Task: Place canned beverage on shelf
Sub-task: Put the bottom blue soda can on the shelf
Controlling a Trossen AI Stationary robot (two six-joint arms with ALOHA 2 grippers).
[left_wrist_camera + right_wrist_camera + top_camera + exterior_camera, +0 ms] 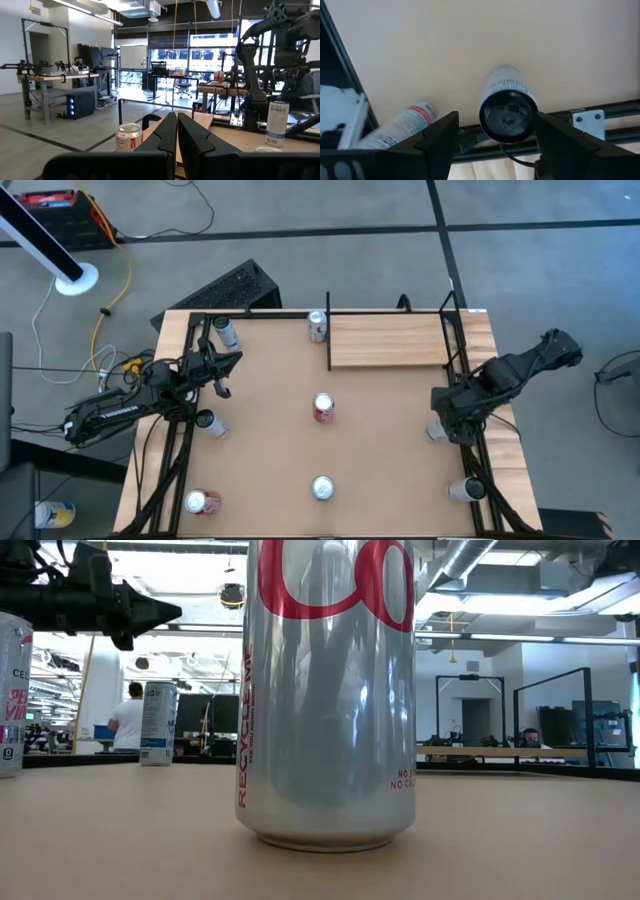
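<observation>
The right gripper [495, 130] hangs straight above a can [507, 107] at the desk's [270, 430] right edge, just in front of the shelf [388, 340]. Its fingers are spread to either side of the can's top and not yet pressed on it, apparently lined up for a grasp from above. The can is upright, slim, pale silver-white with a dark top. The left gripper [176, 135] waits clenched and empty, well left of the shelf.
</observation>
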